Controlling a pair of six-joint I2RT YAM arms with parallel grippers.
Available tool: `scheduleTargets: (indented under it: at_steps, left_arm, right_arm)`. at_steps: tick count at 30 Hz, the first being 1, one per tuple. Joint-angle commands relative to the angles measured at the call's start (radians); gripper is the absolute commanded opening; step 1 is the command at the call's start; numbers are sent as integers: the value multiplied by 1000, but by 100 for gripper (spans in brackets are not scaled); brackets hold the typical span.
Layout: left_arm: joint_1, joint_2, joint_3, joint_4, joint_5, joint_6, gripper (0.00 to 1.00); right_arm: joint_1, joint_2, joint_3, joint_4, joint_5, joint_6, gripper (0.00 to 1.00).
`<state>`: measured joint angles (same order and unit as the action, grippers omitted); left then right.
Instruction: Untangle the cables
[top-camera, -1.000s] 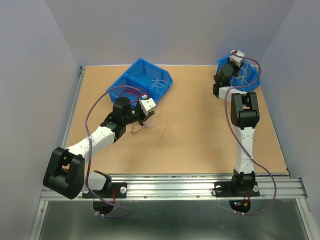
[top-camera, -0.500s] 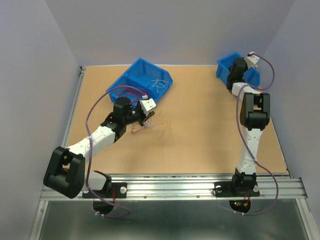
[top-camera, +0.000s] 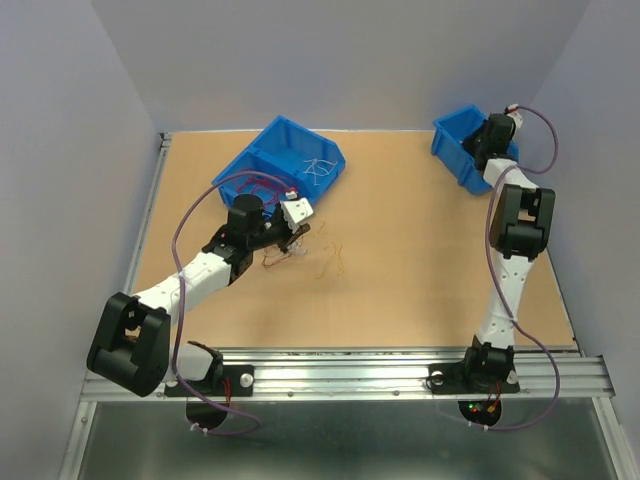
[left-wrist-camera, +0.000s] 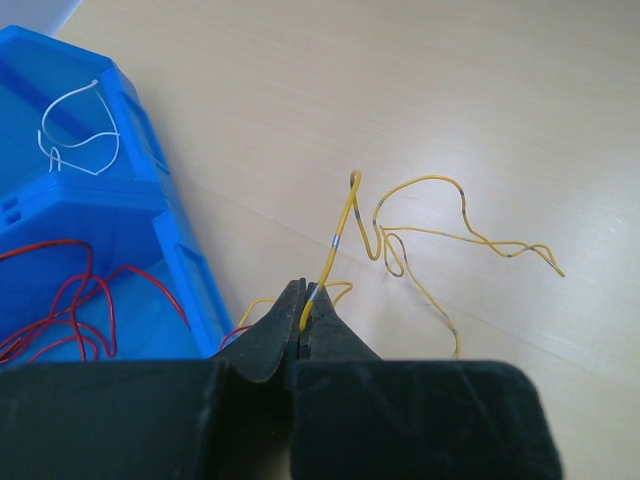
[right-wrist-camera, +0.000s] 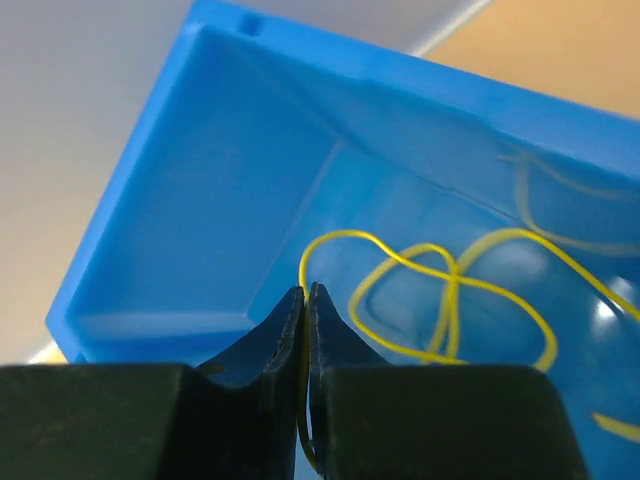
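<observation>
Left tool (left-wrist-camera: 305, 296) pinches a yellow cable (left-wrist-camera: 340, 228) pointing straight away from it; right tool (right-wrist-camera: 305, 296) pinches a looped yellow wire (right-wrist-camera: 452, 268).

Reaches low and forward with left arm (top-camera: 200, 270), left gripper (left-wrist-camera: 305, 300) pinched tight; stretches right arm (top-camera: 505, 275) far ahead, right gripper (right-wrist-camera: 305, 297) nearly closed.

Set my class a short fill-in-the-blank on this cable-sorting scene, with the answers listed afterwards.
1. The left gripper has its jaws shut on a kinked cable coloured ___.
2. In the divided bin, the white cable lies in one compartment; the bunched cables in the other are ___.
3. The right gripper pinches a looped yellow cable over a small bin coloured ___.
Answers: yellow; red; blue.
</observation>
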<state>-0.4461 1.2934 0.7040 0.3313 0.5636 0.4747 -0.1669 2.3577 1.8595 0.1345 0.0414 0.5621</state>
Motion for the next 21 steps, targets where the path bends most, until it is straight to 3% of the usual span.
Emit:
scheduleTargets:
  at_steps: [1,3,13,21]
  left_arm:
    - [-9,4,51,17,5,12,0]
    - [-9,6,52,14,4,13,0]
    - [-17,15,54,12,2,18,0]
    - [-26,15,51,11,-2,25,0]
  right_arm:
    - [-11,93,148,-93,-288,-33,8]
    - [-20,136,177,-93,-401,-21,4]
    - [-2,89,72,-81,-598,-115,1]
    - [76,-93,-103,-69,-568,-226,0]
